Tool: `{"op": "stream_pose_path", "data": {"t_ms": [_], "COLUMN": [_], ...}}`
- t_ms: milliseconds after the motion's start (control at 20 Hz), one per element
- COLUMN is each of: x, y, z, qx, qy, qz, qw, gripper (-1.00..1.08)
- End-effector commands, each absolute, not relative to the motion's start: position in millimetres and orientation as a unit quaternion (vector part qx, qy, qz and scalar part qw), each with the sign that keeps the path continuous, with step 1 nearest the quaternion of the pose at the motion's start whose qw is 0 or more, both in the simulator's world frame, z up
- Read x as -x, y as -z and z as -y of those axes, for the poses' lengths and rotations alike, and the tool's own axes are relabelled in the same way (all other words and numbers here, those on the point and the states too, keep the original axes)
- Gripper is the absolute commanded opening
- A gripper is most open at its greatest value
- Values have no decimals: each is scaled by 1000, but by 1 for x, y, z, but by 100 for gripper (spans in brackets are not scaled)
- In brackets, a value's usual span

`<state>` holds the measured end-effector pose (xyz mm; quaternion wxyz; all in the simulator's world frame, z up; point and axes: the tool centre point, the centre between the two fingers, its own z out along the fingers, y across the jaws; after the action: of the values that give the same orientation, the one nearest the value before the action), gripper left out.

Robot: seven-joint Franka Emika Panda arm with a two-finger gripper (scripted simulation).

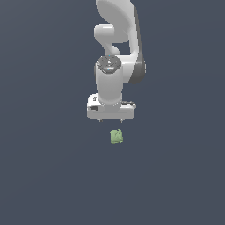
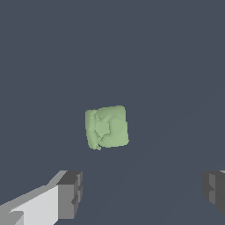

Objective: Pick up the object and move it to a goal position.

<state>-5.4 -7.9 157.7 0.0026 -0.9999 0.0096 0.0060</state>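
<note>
In the exterior view I saw the small pale green, lumpy, roughly cube-shaped block (image 1: 116, 136) lying on the flat dark grey-blue ground (image 1: 44, 176), a little below the middle of the frame. The white two-fingered gripper (image 1: 110, 119) of the white arm hung just above it in the picture, apart from it, and the block sat slightly toward the exterior view's right of the gripper's centre line. From there I could barely make out the finger stubs under the white hand, so I could not judge the spread. In the wrist view the block (image 2: 107, 126) sat near the middle of the frame, with both dark grey fingertips (image 2: 70, 193) showing at the lower corners, set far apart with nothing between them: the gripper (image 2: 143, 191) stood wide open and empty. The block was nearly square, with no long axis to favour, and it lay ahead of the line between the fingertips. I judged the coming move needed a short shift toward the block before descending.
</note>
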Motion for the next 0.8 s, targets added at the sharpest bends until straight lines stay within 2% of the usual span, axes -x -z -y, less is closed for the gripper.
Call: {"op": "stream_pose_path", "data": {"t_ms": [0, 450, 750], "x": [5, 1, 0], "y": [-158, -160, -156], "z": [8, 31, 27], "qx": [1000, 1000, 1000], "qy": [-6, 2, 2], "qz": [-10, -4, -1], "qw": [3, -14, -13], "gripper": [100, 100, 100]}}
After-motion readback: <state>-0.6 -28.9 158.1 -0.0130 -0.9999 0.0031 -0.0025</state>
